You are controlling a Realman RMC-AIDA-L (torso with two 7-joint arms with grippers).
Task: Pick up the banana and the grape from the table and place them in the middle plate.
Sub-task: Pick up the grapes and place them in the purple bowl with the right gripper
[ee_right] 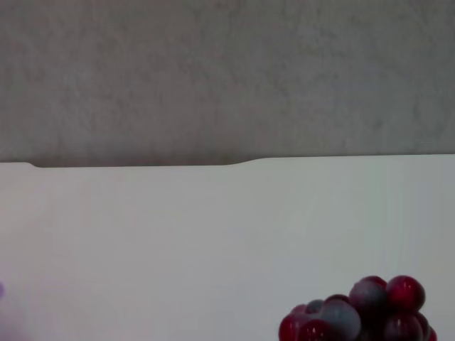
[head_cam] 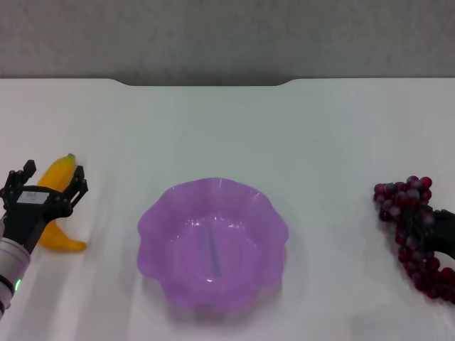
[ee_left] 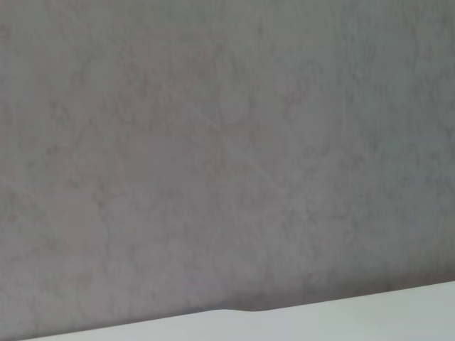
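Yellow-orange banana (head_cam: 57,206), purple plate (head_cam: 213,241)

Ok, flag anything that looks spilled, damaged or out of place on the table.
Nothing stands out. The middle plate sits upright and empty; the banana lies whole on the table under the left claw, whose fingers are open well above it. The grape bunch looks intact, with the right claw at it.

Bare test bench, plain white table (head_cam: 227,128), blank grey wall (head_cam: 227,35)

One banana (head_cam: 58,186), one grape (head_cam: 416,234) bunch, one middle plate (head_cam: 153,226), two claws.
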